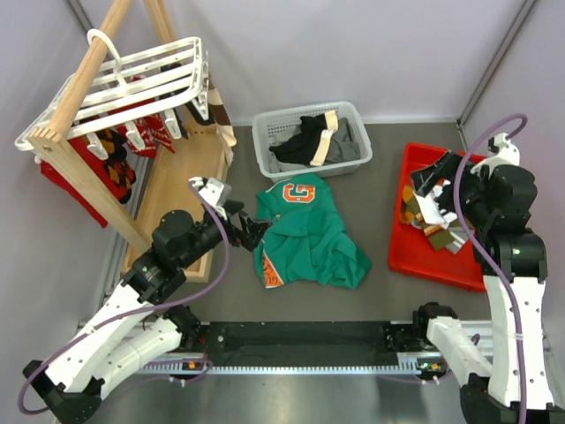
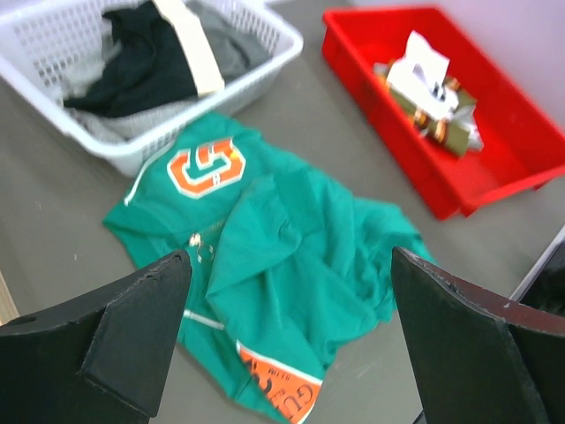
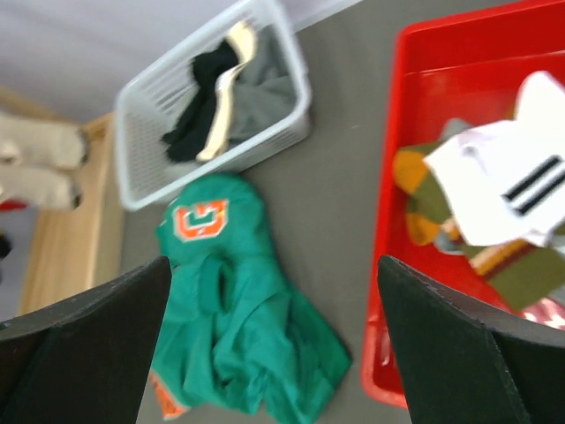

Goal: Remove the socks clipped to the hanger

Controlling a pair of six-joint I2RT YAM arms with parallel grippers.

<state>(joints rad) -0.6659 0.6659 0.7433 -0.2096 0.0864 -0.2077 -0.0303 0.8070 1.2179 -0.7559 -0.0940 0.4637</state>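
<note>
Your left fingers stand wide apart and empty above the crumpled green shirt with orange print on the grey table. Your right fingers gape just as wide, holding nothing, over the red plastic tray where striped and white socks lie. Red patterned socks hang clipped under the white slatted plastic hanger at far left.

Soft, even light falls from overhead in all three views, leaving only faint, short shadows on the counter round the shirt and basket. The top view is sharp. Ahead of the left end effector the bin blurs. The right end effector view is smeared throughout, its fingers dark and unfocused.
</note>
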